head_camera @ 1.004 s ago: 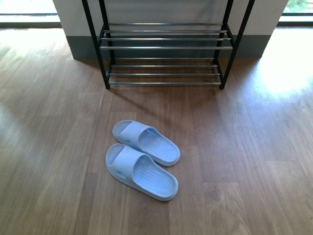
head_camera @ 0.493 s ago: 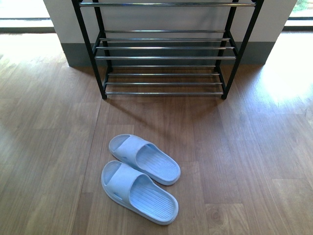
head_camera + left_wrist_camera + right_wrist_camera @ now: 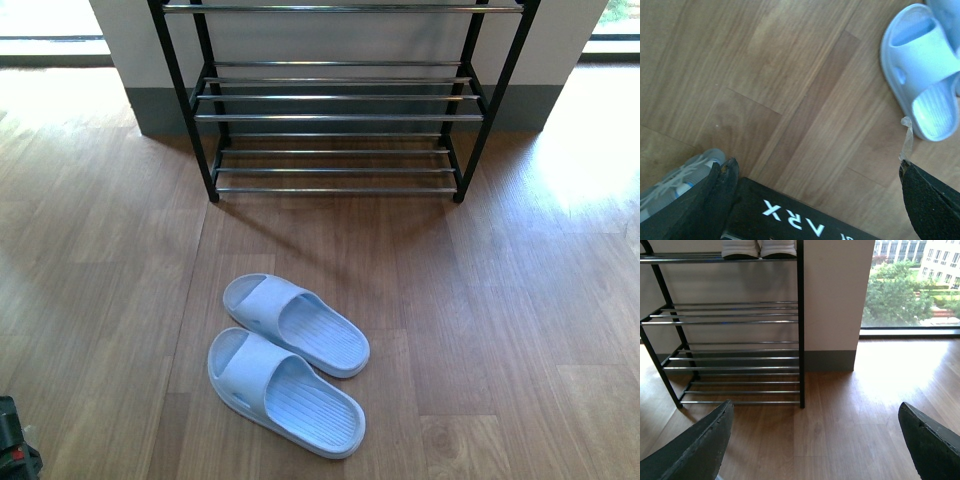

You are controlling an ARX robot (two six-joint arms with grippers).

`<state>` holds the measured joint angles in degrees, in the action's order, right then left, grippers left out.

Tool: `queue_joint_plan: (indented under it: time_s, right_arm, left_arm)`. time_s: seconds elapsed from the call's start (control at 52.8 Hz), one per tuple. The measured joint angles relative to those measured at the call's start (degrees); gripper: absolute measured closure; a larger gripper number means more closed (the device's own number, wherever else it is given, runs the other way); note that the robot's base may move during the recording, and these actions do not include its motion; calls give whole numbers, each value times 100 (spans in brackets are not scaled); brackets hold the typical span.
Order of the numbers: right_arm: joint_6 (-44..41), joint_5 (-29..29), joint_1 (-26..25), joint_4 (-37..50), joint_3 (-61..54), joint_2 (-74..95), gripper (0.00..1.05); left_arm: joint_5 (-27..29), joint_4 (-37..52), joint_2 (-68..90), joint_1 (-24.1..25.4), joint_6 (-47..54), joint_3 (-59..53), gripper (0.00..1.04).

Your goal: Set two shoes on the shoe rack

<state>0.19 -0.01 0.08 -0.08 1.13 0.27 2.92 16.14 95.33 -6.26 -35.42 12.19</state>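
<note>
1. Front view. We count two pale blue slides on the wooden floor (image 3: 520, 300), the near slide (image 3: 285, 392) and the far slide (image 3: 296, 323). They lie side by side, angled alike, touching or nearly so. The shoe rack (image 3: 335, 117) stands beyond them against the wall, well apart. Three tiers show here, all bare. No jaws are in view, only a dark bit of hardware (image 3: 15, 445) at the lower left corner.
2. Left wrist view. The left gripper (image 3: 816, 169) has its jaws wide apart with only floor between them. One slide (image 3: 920, 75) lies just past one finger, and we cannot tell which of the pair it is. A sliver of its mate shows at the frame corner. One grey sneaker (image 3: 675, 182) peeks out behind the other finger.
3. Right wrist view. The right gripper (image 3: 816, 406) also has its jaws apart and empty, held up facing the rack. We count four tiers here. On the top tier sit two white soles (image 3: 759, 249) side by side, their uppers cut off.
4. Our judgement: this is the approach step and nothing is gripped yet. Next, the left jaws need to close over a slide's strap or side wall.
</note>
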Motion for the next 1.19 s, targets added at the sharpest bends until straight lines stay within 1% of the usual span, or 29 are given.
queue_joint_plan:
  time_s: [0.057, 0.171, 0.455, 0.474, 0.549, 0.587, 0.606, 0.625, 0.701, 0.758, 0.796, 0.853, 0.891, 0.966, 1.061, 1.194]
  right_arm:
    - [0, 2, 0, 0, 0, 0, 9]
    - [0, 2, 0, 0, 0, 0, 9]
    - [0, 2, 0, 0, 0, 0, 9]
    - [0, 0, 0, 0, 0, 0, 9]
    - [0, 2, 0, 0, 0, 0, 9]
    - [0, 0, 0, 0, 0, 0, 9]
    - [0, 0, 0, 0, 0, 0, 9]
    - [0, -2, 0, 0, 0, 0, 9]
    - [0, 2, 0, 0, 0, 0, 9]
    - [0, 0, 0, 0, 0, 0, 9]
    - [0, 0, 0, 0, 0, 0, 9]
    - [0, 0, 0, 0, 0, 0, 9]
    - [0, 2, 0, 0, 0, 0, 9]
    - [0, 0, 0, 0, 0, 0, 9]
    - [0, 0, 0, 0, 0, 0, 9]
    - [0, 0, 0, 0, 0, 0, 9]
  left_arm:
    - [7, -4, 66, 2, 98, 35, 9]
    - [13, -505, -485, 39, 350, 81, 9]
    - [24, -520, -608, 59, 459, 83, 9]
    - [11, -463, -601, 61, 463, 70, 9]
    - [-61, 522, -302, 76, 557, -122, 9]
    - [-4, 1211, 133, 79, 595, -118, 9]
    - [11, 1386, 264, 79, 608, -98, 9]
    - [-17, 1832, 697, 79, 605, -17, 9]
    - [39, 2518, 1687, 9, 640, 299, 9]
    - [-39, 2588, 2162, -55, 619, 525, 9]
    - [50, 2743, 2686, -166, 664, 752, 9]
    - [-155, 2798, 3171, -282, 588, 1014, 9]
    - [-142, 2872, 3442, -374, 599, 1182, 9]
    - [-299, 2820, 3729, -501, 553, 1449, 9]
    - [-367, 2894, 3985, -623, 509, 1696, 9]
    - [-640, 2900, 4688, -793, 507, 2354, 9]
